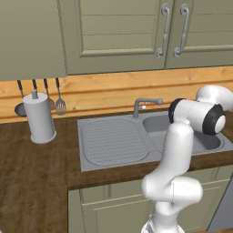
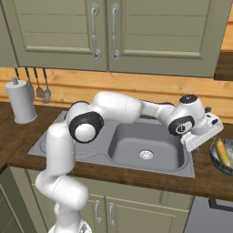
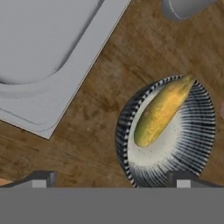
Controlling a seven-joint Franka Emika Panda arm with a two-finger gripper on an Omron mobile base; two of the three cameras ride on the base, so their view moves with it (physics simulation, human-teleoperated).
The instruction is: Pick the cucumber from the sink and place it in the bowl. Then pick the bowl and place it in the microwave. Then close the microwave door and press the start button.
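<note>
Hand (image 3: 111, 178) spread wide above bowl (image 3: 192, 148), cucumber (image 3: 162, 111) inside, sink (image 3: 52, 65) beside

White arm (image 2: 116, 108), rounded glossy links, black joint bands, boxy white hand.

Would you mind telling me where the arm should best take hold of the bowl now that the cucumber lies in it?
Probably the rim of the bowl, from above, one finger inside the wall and one outside. It sits upright on the wooden counter beside the sink, too wide to span. The cucumber leans across toward the far rim, so the nearer rim is freer. The jaws are open.
</note>
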